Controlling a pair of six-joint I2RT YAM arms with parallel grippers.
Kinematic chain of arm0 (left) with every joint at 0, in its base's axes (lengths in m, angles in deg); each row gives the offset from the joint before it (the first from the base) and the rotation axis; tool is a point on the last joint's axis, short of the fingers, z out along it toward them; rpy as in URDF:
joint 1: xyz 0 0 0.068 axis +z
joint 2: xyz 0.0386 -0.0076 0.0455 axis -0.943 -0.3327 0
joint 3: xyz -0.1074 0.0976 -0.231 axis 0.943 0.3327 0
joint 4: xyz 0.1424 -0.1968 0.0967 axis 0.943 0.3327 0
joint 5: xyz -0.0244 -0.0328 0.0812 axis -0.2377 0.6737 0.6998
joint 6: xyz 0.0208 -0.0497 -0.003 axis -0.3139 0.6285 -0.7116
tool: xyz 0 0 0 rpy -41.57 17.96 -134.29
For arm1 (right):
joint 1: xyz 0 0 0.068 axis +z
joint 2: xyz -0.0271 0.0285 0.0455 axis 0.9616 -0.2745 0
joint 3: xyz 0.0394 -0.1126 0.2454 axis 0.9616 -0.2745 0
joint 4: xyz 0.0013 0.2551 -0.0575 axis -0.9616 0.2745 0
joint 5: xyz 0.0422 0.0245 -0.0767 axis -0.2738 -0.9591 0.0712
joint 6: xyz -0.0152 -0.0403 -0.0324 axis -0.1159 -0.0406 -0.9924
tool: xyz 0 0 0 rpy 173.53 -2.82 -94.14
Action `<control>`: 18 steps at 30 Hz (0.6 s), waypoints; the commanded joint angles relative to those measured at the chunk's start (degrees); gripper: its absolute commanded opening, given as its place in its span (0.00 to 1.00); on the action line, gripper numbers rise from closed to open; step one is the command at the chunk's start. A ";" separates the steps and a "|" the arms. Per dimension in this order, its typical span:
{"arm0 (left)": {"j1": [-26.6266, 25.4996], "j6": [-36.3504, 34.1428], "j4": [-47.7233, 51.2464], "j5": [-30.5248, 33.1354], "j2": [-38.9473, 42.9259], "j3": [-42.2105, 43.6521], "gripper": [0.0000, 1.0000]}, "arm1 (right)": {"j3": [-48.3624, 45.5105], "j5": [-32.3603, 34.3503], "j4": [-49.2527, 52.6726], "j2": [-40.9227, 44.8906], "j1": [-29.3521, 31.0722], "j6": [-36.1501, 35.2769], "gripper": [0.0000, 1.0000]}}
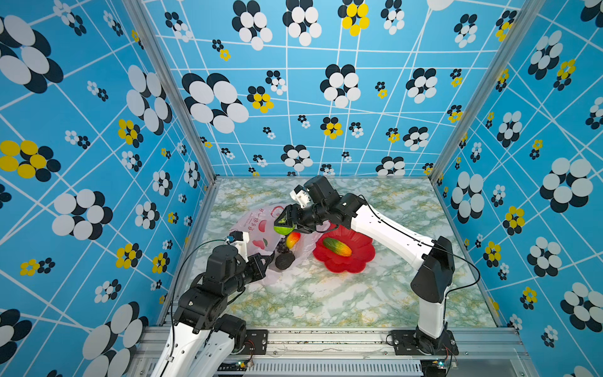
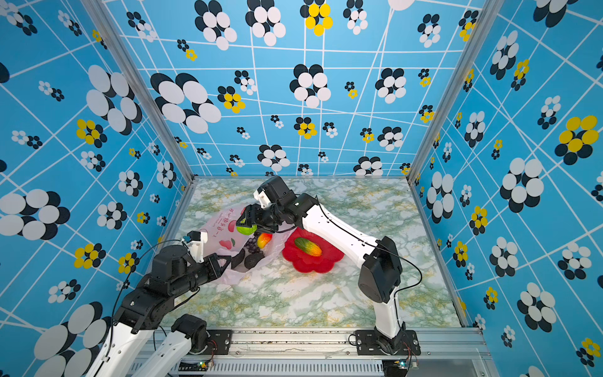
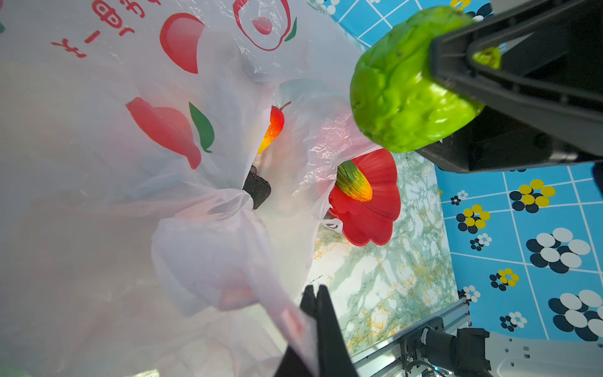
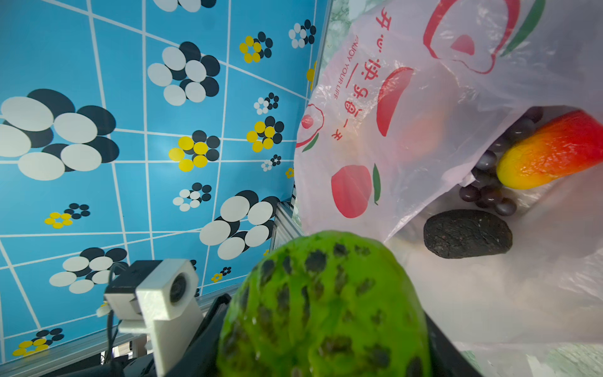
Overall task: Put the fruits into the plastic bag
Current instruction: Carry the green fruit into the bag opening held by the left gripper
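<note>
The pale pink plastic bag [image 1: 256, 228] [image 2: 222, 233] lies left of centre with its mouth held up. My left gripper [image 1: 268, 259] [image 3: 315, 289] is shut on the edge of the mouth. Inside lie a red-yellow mango [image 1: 292, 240] [image 4: 551, 153], a dark grape bunch [image 1: 282, 248] [image 4: 489, 192] and a dark avocado [image 1: 284, 261] [image 4: 466, 233]. My right gripper [image 1: 283, 224] [image 2: 245, 224] hangs over the bag's mouth, shut on a bumpy green custard apple [image 1: 284, 230] [image 3: 401, 98] [image 4: 323, 310]. A green-yellow-orange oblong fruit [image 1: 337, 247] [image 3: 354, 181] rests apart in the dish.
The red flower-shaped dish [image 1: 346, 264] [image 2: 313, 266] sits right of the bag, partly under my right forearm. Patterned blue walls close in the left, back and right sides. An aluminium rail [image 1: 326, 336] runs along the front edge of the marble table [image 1: 326, 300].
</note>
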 commanded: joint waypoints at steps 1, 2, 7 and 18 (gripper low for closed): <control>0.68 -1.23 0.92 0.70 0.62 -1.86 0.00 | -2.80 -1.63 1.42 -1.41 0.69 -0.99 0.24; 0.68 -1.21 0.70 0.61 0.63 -1.86 0.00 | -3.51 -1.87 1.54 -1.58 0.73 -1.21 0.24; 0.62 -1.11 -0.58 0.25 1.11 -1.86 0.00 | -6.43 -2.36 2.01 -2.49 1.25 -1.67 0.23; 0.70 -0.30 -5.61 -3.31 1.52 -1.51 0.00 | -5.40 -4.48 2.93 -8.82 4.12 -2.31 0.22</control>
